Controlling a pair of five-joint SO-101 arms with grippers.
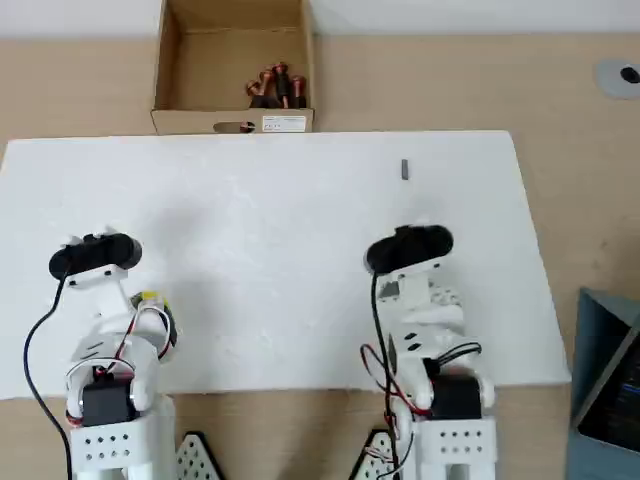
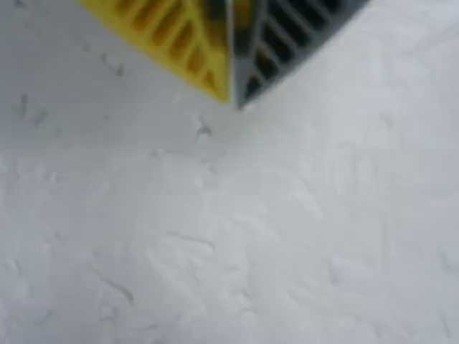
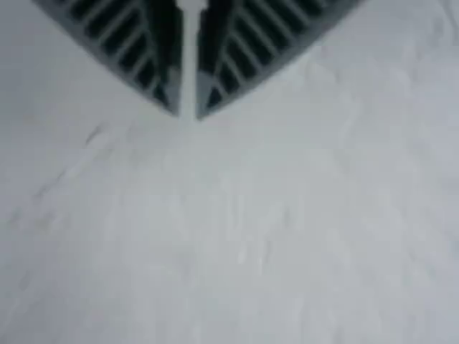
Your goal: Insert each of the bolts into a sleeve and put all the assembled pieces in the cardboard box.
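Already a small cluster of assembled pieces point(image 1: 277, 87), copper-coloured bolts seated in dark sleeves, lies inside the cardboard box point(image 1: 165, 70), bunched against its front wall near the right front corner. The box stands on the wooden bench point(image 1: 70, 90) with its front wall touching the far edge of a white sheet point(image 1: 280, 250). One small dark sleeve point(image 1: 405, 170) lies alone on that sheet, a little in front of the box and off to the right of its right corner, well apart from the pieces inside. Both arms sit far in front of the box: the left arm point(image 1: 110, 340) in front of and to the left of it, the right arm point(image 1: 430, 320) in front of and to the right. The left gripper point(image 2: 233, 97), one finger yellow and one grey, has its tips together just above the sheet with nothing between them. The right gripper point(image 3: 188, 107) has its grey fingers drawn almost together, only a thin slit between the tips, and holds nothing.
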